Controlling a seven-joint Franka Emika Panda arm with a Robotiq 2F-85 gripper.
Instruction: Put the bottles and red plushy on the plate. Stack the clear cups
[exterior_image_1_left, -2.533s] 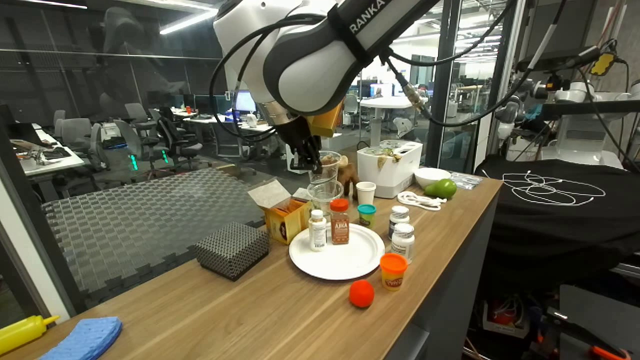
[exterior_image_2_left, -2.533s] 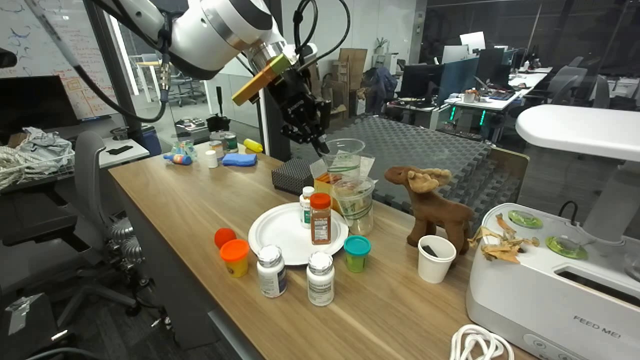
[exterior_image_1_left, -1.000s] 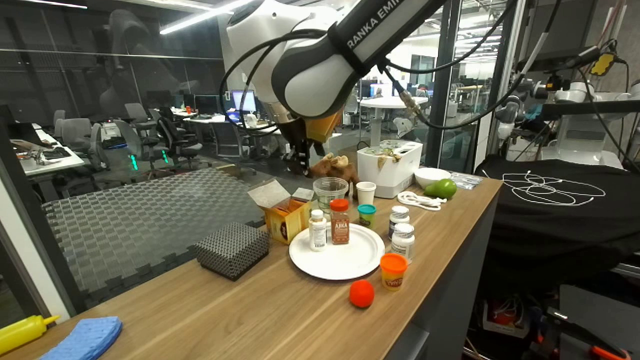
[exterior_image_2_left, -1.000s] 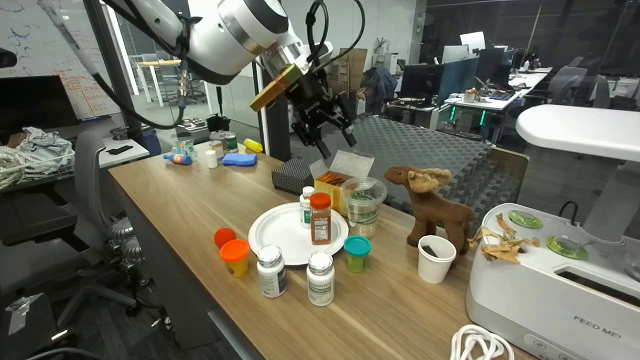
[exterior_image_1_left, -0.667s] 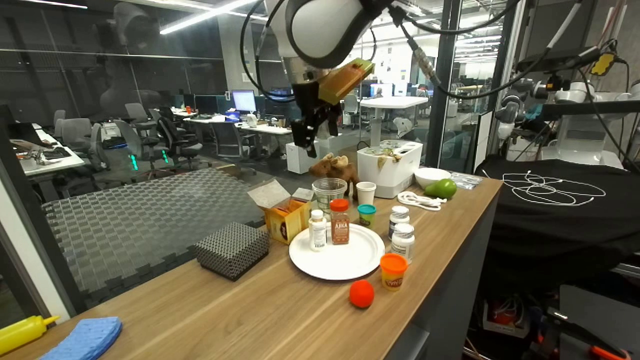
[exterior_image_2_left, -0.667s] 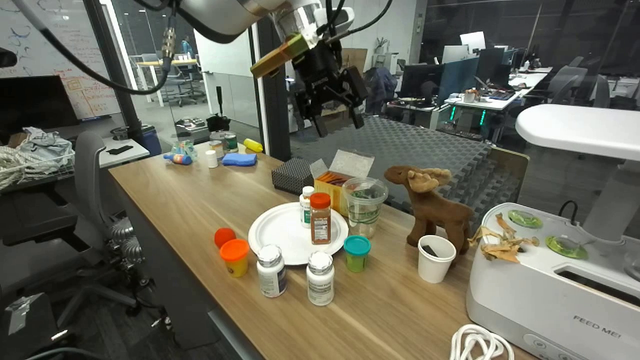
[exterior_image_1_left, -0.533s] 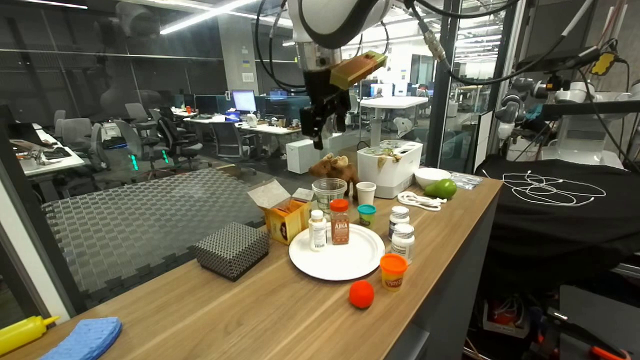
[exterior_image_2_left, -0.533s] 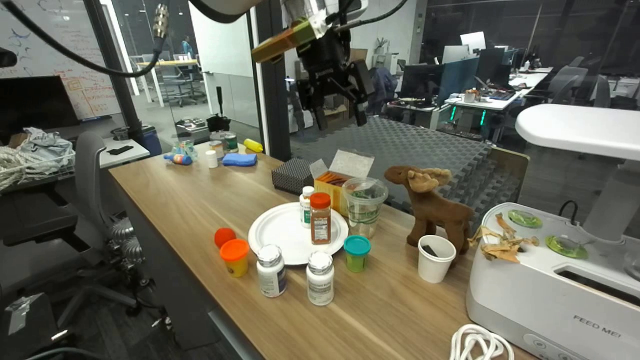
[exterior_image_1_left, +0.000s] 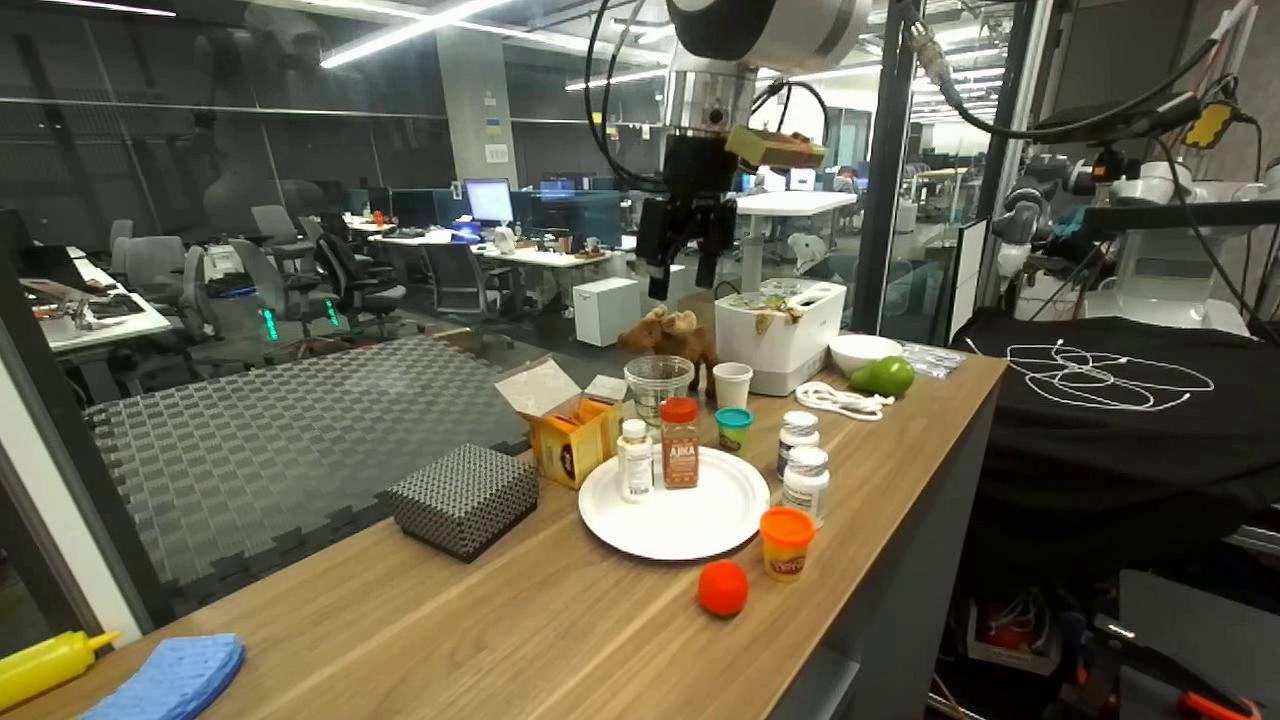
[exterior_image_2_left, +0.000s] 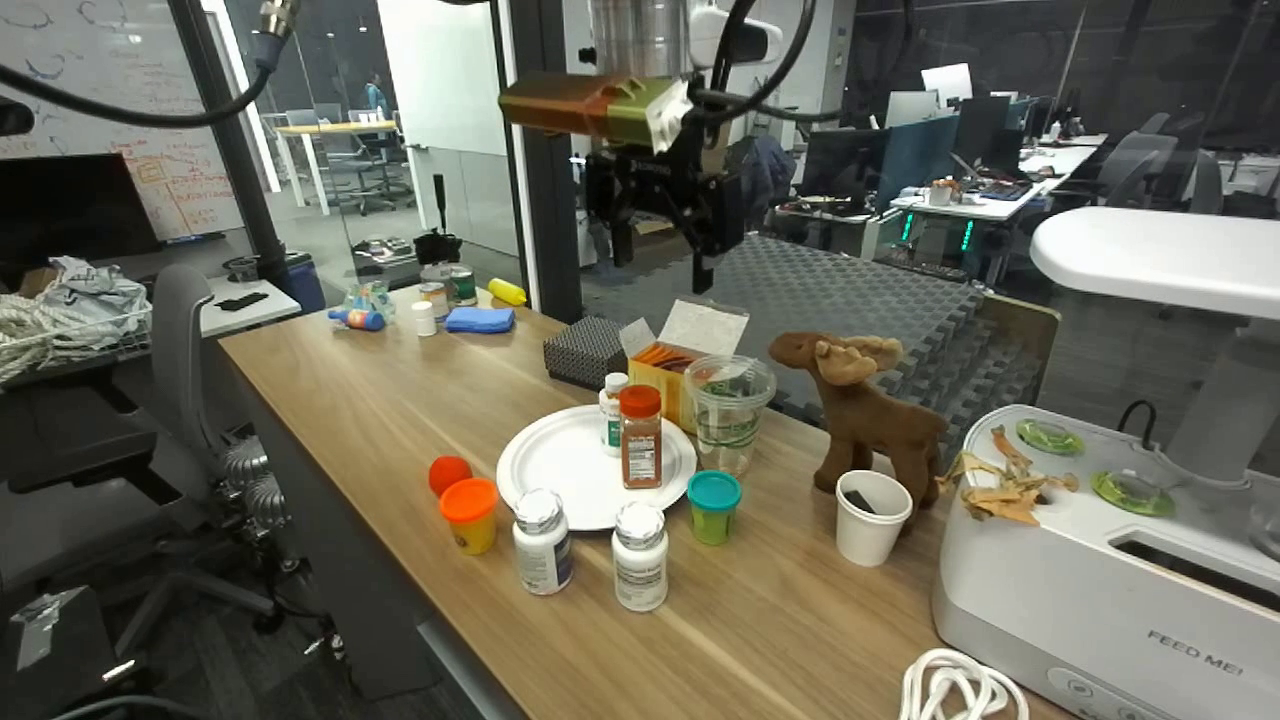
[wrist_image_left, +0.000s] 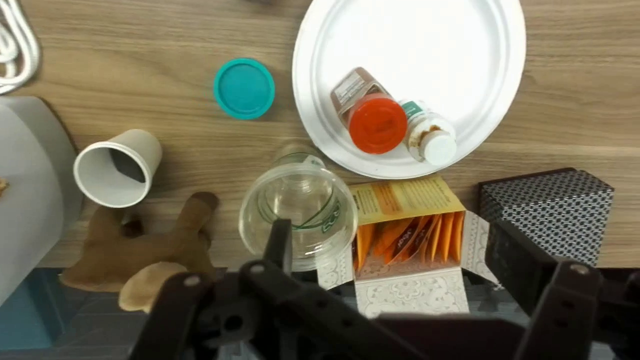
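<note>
The clear cups stand upright, nested into one stack, behind the white plate. On the plate are a red-capped spice bottle and a small white bottle. Two more white bottles stand on the table beside it. The red plushy, a small round ball, lies off the plate near an orange-lidded tub. My gripper hangs high above the cups and the tea box, jaws wide apart and nothing between them. In the wrist view its left finger overlaps the cup stack without visible contact.
Around the plate stand the orange-lidded tub, a teal-lidded tub, an open tea box and a black patterned box. A brown plush moose, a paper cup and a white planter sit further along.
The gripper held one clear cup above another; that cup now sits inside the other. The jaws have opened, and the arm has risen away from the cups and turned more upright.
</note>
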